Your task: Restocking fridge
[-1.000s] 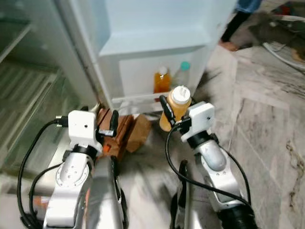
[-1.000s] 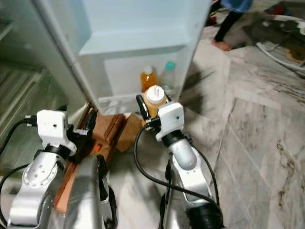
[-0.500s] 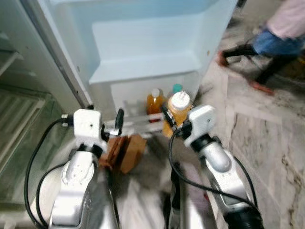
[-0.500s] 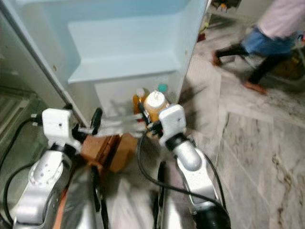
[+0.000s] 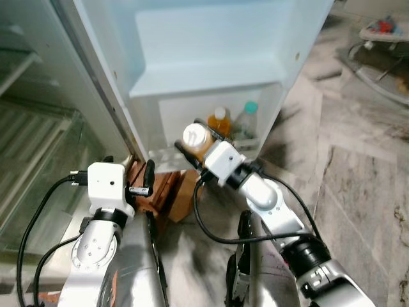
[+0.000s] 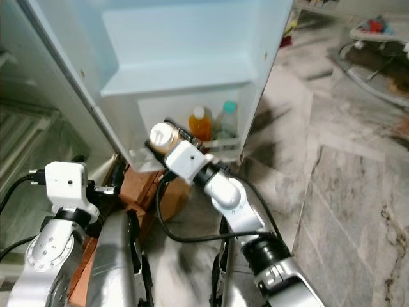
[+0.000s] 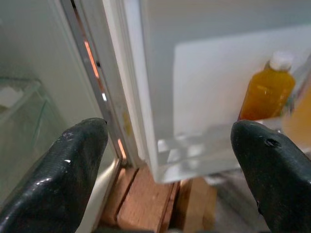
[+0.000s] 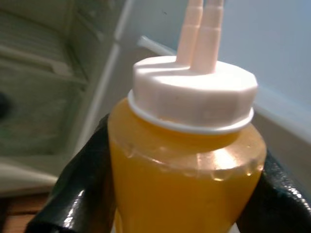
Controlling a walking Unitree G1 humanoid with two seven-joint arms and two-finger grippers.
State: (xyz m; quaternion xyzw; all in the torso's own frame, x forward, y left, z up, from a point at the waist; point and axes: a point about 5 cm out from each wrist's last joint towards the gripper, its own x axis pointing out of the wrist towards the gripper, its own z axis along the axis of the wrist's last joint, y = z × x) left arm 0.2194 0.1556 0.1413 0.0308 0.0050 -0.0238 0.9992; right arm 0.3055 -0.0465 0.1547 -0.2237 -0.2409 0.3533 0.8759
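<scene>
Partly done: orange bottle (image 5: 219,122) & clear bottle (image 5: 246,121) already in door shelf (image 5: 211,144). Right pincer (image 5: 193,142) pinching juice bottle (image 5: 195,139) just before shelf's front edge; left pincer (image 7: 170,160) spread, empty.

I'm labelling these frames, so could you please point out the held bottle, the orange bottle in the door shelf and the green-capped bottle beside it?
Held bottle (image 8: 187,179), right wrist view, orange body.
Orange bottle (image 7: 266,93), left wrist view, body.
Green-capped bottle (image 5: 251,108), left eye view, cap.
</scene>
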